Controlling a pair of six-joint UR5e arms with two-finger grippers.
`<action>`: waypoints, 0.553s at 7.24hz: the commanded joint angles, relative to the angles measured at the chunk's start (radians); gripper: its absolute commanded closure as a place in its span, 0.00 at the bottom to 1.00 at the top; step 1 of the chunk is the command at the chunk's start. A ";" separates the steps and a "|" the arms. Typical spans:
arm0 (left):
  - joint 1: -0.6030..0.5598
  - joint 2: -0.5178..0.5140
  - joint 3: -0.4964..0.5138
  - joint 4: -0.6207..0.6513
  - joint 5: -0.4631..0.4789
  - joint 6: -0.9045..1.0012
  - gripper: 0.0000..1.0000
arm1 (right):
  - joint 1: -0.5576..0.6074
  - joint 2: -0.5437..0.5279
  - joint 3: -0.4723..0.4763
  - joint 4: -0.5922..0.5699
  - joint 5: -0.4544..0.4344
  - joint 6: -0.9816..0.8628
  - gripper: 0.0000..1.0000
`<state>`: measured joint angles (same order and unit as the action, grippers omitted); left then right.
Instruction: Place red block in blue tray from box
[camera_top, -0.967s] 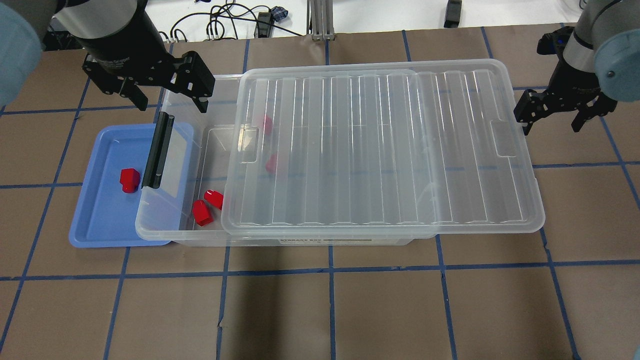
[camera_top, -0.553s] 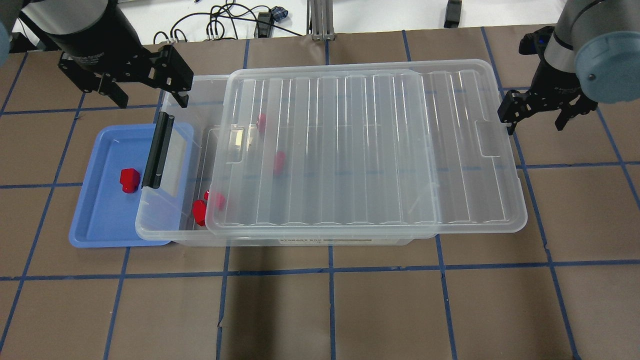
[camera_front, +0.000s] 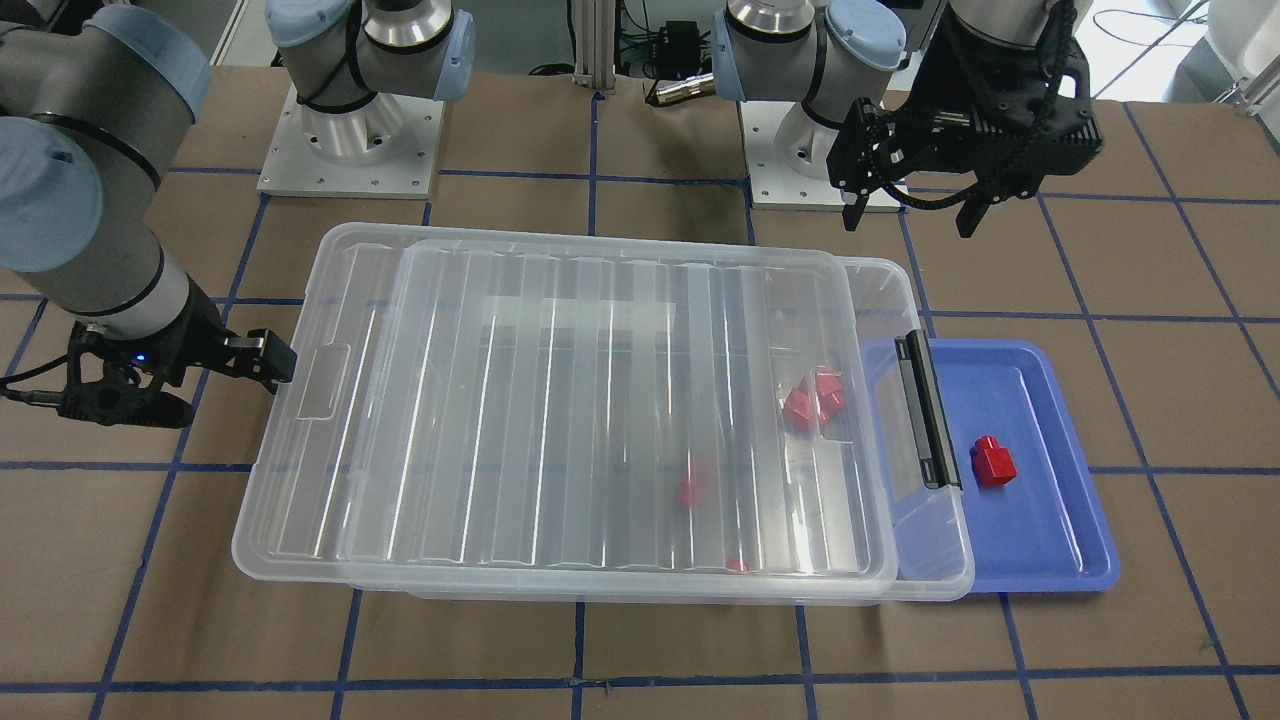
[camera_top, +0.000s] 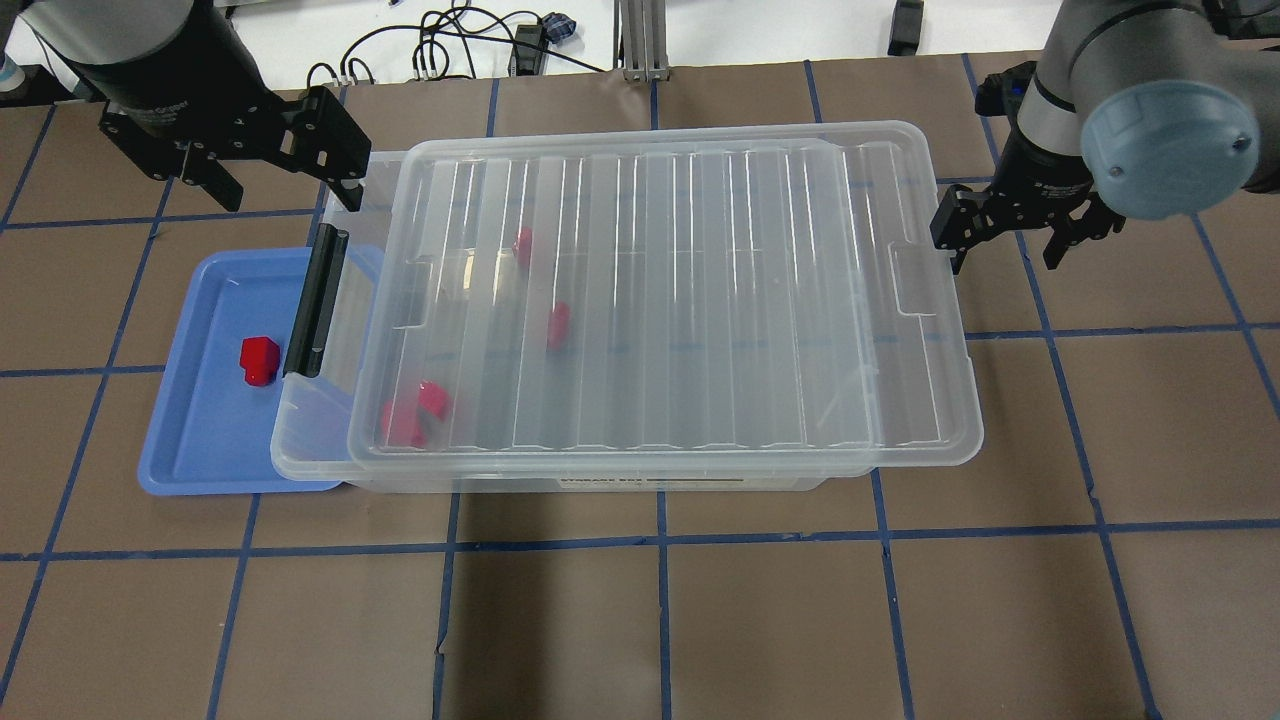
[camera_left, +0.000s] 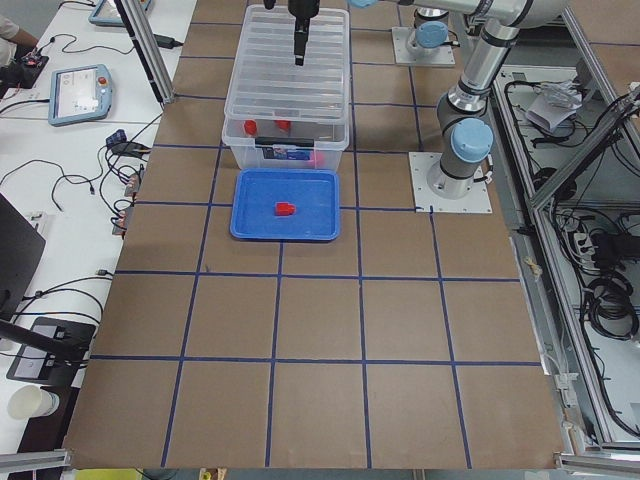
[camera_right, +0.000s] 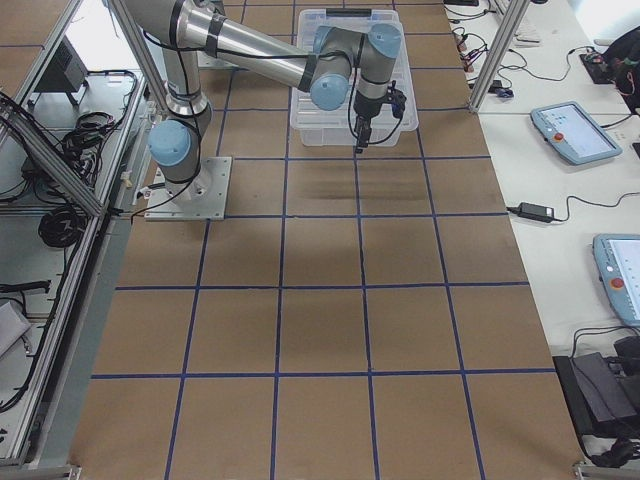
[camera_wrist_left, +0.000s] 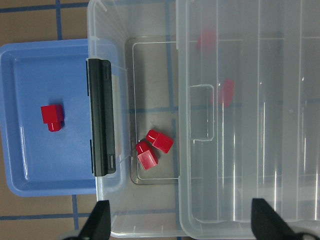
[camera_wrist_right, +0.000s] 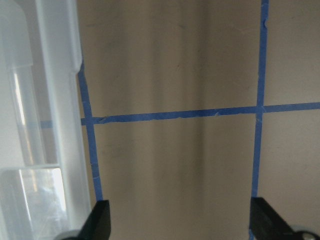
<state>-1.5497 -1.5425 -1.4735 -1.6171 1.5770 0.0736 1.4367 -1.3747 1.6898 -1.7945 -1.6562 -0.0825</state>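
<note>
- Over nearly all of the box (camera_top: 303, 452): ribbed lid (camera_top: 700, 300); only a narrow, seemingly open strip beside the black latch (camera_top: 317, 300).
- Open from above: the blue tray (camera_top: 195, 440).

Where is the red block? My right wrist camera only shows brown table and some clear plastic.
Observer: A red block lies in the blue tray, at the latch end of the box.
Operator: Are there more?
Observer: Yes, four other red blocks lie inside the box.
Operator: Is the other pincer holding one?
Observer: No, the left pincer is open and empty.
</note>
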 joint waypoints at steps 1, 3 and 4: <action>0.005 -0.001 -0.002 0.002 0.006 -0.004 0.00 | 0.034 0.002 -0.002 -0.003 0.007 0.036 0.00; 0.003 -0.004 -0.002 0.010 0.009 -0.011 0.00 | 0.050 0.003 -0.001 -0.005 0.025 0.036 0.00; 0.003 -0.004 -0.002 0.006 -0.005 -0.014 0.00 | 0.050 0.005 -0.002 -0.005 0.026 0.035 0.00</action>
<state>-1.5459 -1.5454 -1.4749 -1.6083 1.5809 0.0617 1.4826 -1.3715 1.6882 -1.7988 -1.6354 -0.0470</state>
